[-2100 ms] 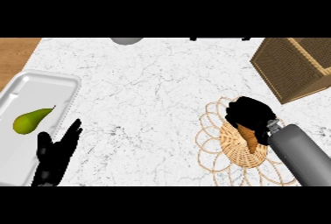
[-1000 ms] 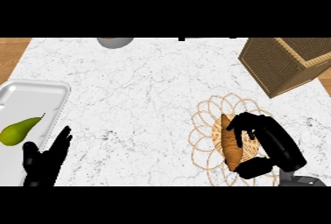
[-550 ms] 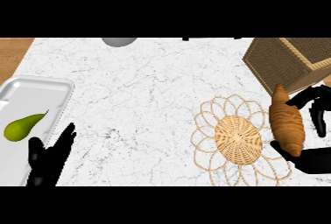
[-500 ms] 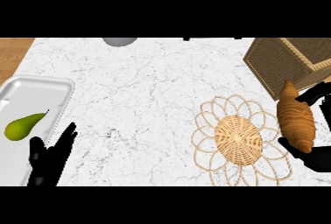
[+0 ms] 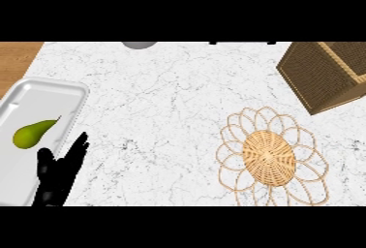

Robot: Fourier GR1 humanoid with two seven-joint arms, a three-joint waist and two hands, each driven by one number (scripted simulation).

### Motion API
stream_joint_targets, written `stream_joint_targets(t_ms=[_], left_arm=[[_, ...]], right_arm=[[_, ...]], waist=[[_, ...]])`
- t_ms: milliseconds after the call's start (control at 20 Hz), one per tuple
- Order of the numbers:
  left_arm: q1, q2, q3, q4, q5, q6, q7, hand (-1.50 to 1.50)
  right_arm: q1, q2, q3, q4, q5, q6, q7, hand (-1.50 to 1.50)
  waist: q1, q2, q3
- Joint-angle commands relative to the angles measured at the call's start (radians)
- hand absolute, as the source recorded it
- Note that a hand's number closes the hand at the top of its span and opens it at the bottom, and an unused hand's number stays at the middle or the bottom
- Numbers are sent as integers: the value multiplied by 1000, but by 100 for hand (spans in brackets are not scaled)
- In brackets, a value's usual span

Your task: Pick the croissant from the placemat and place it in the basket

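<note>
Head view, left hand (image 5: pixel 57 174) fingers straight, holding nothing, beside tray (image 5: pixel 50 89) w/ pear (image 5: pixel 32 134)

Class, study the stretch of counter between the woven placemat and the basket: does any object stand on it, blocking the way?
Nothing visible does. Only bare marble counter lies between the placemat and the basket. The croissant itself is out of view.
</note>
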Motion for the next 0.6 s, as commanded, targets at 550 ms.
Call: stream_joint_targets(t_ms=[550], left_arm=[[17, -31, -15, 16, -23, -14, 50, 0]], right_arm=[[-182, -143, 101, 612, 204, -103, -380, 150]], waist=[[16, 11, -5]])
